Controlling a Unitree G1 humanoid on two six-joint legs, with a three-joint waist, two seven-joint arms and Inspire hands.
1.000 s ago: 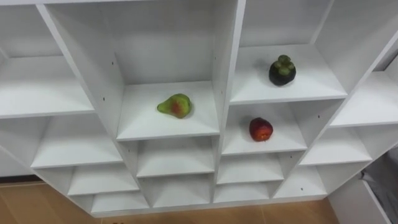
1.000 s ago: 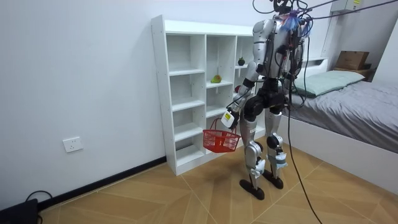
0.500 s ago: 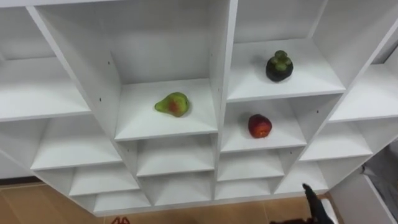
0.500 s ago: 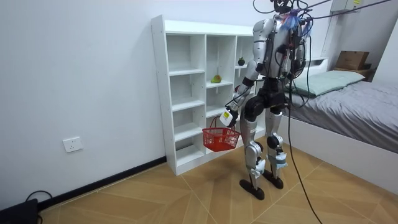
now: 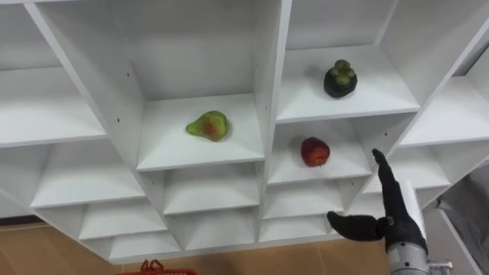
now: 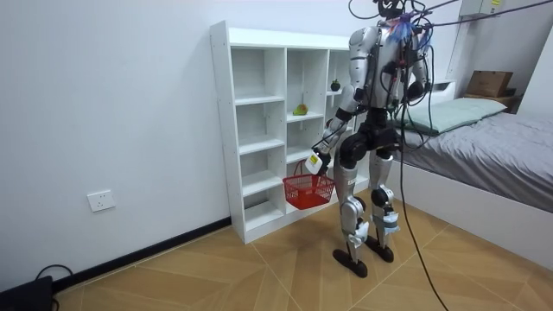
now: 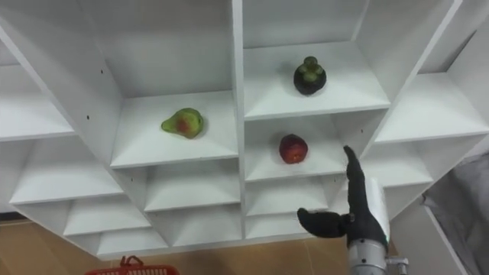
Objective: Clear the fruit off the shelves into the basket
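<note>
Three fruits are seen in the white shelf unit with square compartments [image 5: 271, 92], and none of them is touched by a hand. A green pear with a red blush [image 5: 208, 125] is lying in a compartment of the middle column. A dark purple mangosteen with a green cap [image 5: 338, 79] is standing in the compartment to the right of it, one level higher. A red apple [image 5: 315, 151] is placed in the compartment directly below the mangosteen.

The right hand [image 5: 396, 218] is held up in front of the lower right compartments, below and to the right of the apple and apart from it. Its fingers [image 5: 380, 164] are kept straight and close together, pointing up towards the shelf of the apple. The thumb [image 5: 351, 224] is spread out wide to the left. Nothing is held in this hand, and its wrist is cut off by the lower edge of the eye views.

In the room view, the robot is seen standing upright on the wooden floor [image 6: 259, 276], close in front of the shelf unit, with a grey bed [image 6: 492, 147] behind it. The left hand [image 6: 316, 161] is lowered beside the hip, and a red mesh basket [image 6: 308, 191] is hanging from it. The hand seems to be curled round the handle, although the fingers are very small there. In the eye views, a small part of the basket's red rim is seen at the bottom edge. The inside of the basket cannot be made out.
</note>
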